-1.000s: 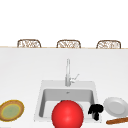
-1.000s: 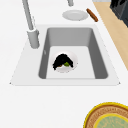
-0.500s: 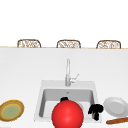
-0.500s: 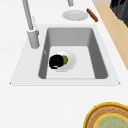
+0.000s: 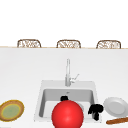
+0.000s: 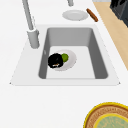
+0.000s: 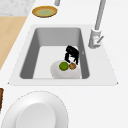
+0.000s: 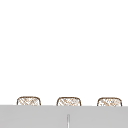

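**A reach, not yet a lift**

The left robot hand (image 7: 72, 53) hangs over the round white plate (image 7: 65, 72) on the floor of the grey sink (image 7: 25, 62), just beside a small brown fruit (image 7: 72, 66) and a green round fruit (image 7: 64, 66). I cannot tell its grip. It looks like a pick, which needs a careful close. The right robot hand (image 5: 96, 110) idles by the sink's rim.

left hand (image 5: 64, 98) hovering low, just above 6 o'clock of the front view, fingers curling downward (image 7: 72, 55) | right hand (image 5: 96, 110) hanging idle toward 5 o'clock, fingers drooping down, relaxed, gripping nothing
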Robot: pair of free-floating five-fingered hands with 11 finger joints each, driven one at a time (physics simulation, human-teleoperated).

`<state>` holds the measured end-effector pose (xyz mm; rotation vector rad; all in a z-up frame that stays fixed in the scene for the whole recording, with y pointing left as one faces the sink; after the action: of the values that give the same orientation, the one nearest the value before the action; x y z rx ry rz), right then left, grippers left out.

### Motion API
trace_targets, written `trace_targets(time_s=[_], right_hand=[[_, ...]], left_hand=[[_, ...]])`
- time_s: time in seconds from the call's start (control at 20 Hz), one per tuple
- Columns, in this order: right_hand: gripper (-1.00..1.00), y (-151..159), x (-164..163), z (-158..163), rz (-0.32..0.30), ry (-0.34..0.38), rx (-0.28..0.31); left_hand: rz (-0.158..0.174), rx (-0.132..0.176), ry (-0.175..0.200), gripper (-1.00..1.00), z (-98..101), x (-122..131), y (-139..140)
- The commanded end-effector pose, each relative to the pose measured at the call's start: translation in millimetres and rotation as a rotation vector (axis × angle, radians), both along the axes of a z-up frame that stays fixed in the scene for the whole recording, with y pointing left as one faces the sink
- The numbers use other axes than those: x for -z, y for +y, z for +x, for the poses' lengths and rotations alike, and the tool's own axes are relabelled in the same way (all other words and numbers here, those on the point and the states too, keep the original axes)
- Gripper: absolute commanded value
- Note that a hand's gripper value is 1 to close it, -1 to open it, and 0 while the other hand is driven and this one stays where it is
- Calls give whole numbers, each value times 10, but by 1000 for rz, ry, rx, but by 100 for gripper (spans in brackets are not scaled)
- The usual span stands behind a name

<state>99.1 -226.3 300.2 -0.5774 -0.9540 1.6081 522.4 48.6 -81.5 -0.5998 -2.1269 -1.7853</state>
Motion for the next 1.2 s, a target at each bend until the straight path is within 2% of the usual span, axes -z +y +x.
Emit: trace_targets(time_s=[0.0, 0.05, 0.15, 0.25, 0.35, 0.5, 0.6, 0.65, 0.8, 0.85, 0.95, 1.0, 1.15], right_hand=[[0, 0, 0, 0, 0, 0, 0], [0, 0, 0, 0, 0, 0, 0], [0, 0, 0, 0, 0, 0, 0], [0, 0, 0, 0, 0, 0, 0], [0, 0, 0, 0, 0, 0, 0], [0, 0, 0, 0, 0, 0, 0], [0, 0, 0, 0, 0, 0, 0], [0, 0, 0, 0, 0, 0, 0], [0, 0, 0, 0, 0, 0, 0], [0, 0, 0, 0, 0, 0, 0], [0, 0, 0, 0, 0, 0, 0], [0, 0, 0, 0, 0, 0, 0], [0, 0, 0, 0, 0, 0, 0]], left_hand=[[6, -27, -12, -100, -47, 16, -222], [19, -50, -19, -100, -27, 22, -207], [42, -54, -25, -100, -7, 22, -280], [73, -74, 11, -100, -39, 20, -372], [103, -109, 42, -100, -92, 13, -451], [148, -160, 72, -100, -156, 38, -588], [182, -197, 98, -100, -151, 89, -649], [198, -221, 99, -100, -116, 110, -669], [215, -227, 113, -100, -15, 231, -648], [217, -218, 119, -100, -22, 274, -639], [223, -168, 111, -100, -108, 239, -722], [225, -165, 86, -100, -152, 184, -737], [242, -180, 96, -100, -181, 117, -802]])
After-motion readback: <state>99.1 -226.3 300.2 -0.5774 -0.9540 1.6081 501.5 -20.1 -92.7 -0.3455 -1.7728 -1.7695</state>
